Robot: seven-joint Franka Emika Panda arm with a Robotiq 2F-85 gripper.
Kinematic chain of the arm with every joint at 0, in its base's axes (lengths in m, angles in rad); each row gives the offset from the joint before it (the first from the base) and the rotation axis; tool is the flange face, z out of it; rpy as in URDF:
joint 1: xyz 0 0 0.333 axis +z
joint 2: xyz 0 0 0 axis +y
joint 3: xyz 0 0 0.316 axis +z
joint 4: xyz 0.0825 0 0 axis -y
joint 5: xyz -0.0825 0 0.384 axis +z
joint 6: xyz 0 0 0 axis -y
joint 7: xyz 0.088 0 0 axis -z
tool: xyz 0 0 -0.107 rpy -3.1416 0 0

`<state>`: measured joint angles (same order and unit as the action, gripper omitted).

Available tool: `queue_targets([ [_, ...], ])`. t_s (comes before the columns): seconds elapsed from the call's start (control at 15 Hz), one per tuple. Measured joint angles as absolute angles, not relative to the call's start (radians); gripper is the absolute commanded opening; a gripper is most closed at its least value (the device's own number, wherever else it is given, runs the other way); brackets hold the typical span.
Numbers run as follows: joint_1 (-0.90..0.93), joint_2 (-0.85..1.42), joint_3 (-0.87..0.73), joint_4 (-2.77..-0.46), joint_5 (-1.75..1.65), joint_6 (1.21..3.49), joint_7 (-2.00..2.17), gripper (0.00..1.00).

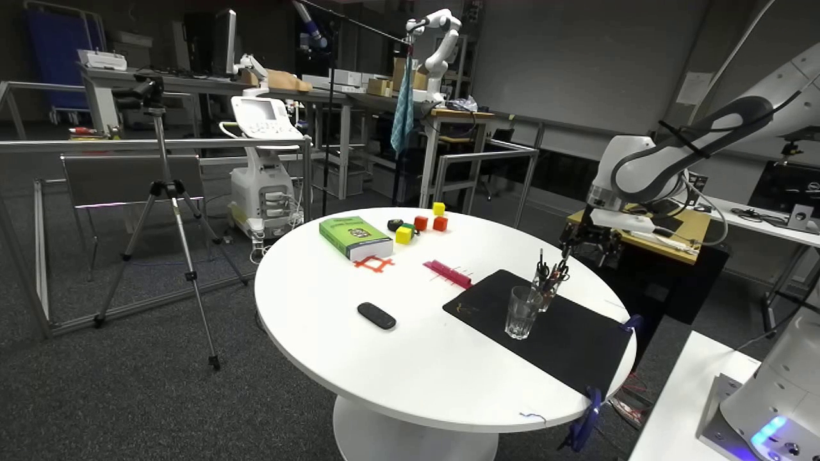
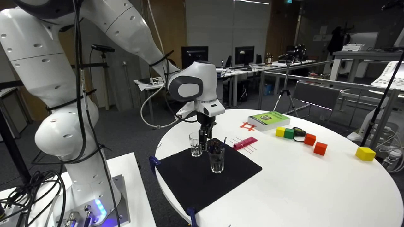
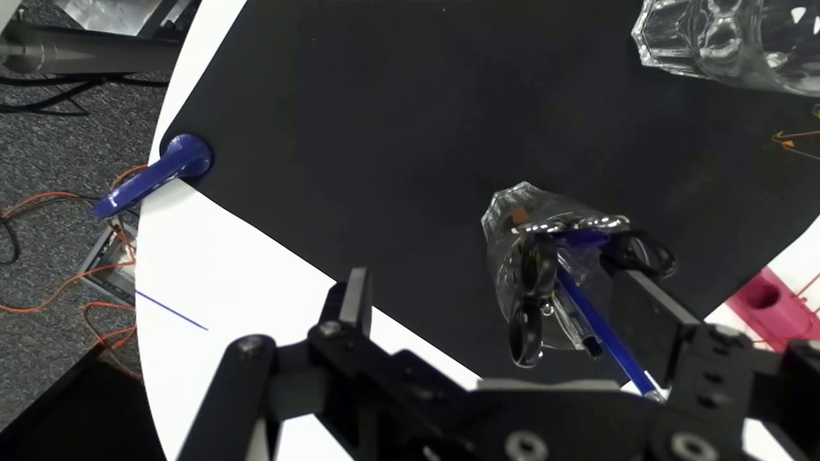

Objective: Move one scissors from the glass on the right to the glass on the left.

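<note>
My tool stands with jaws wide. In the wrist view the scissors show between them, nearer one, handles up, long axis steep in the filled glass. The empty glass stands near, with mat between for the carry; the tabletop edge lies towards my base.

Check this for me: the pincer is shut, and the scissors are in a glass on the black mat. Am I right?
Not quite: the pincer is open, its fingers apart in the wrist view. The scissors are in a glass on the black mat.
</note>
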<state>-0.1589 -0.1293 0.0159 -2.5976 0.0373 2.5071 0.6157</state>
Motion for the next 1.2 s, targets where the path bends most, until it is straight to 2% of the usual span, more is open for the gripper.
queue_targets([
  [0.27,-0.153,-0.087,0.016,-2.589,0.037,2.55,0.629,1.0],
  [0.47,-0.146,-0.058,0.014,-2.579,0.037,2.57,0.637,0.92],
  [0.6,-0.142,-0.04,0.013,-2.569,0.037,2.573,0.642,0.8],
  [0.67,-0.141,-0.032,0.013,-2.564,0.037,2.573,0.643,0.63],
  [1.2,-0.114,0.013,0.0,-2.533,0.037,2.573,0.644,0.02],
])
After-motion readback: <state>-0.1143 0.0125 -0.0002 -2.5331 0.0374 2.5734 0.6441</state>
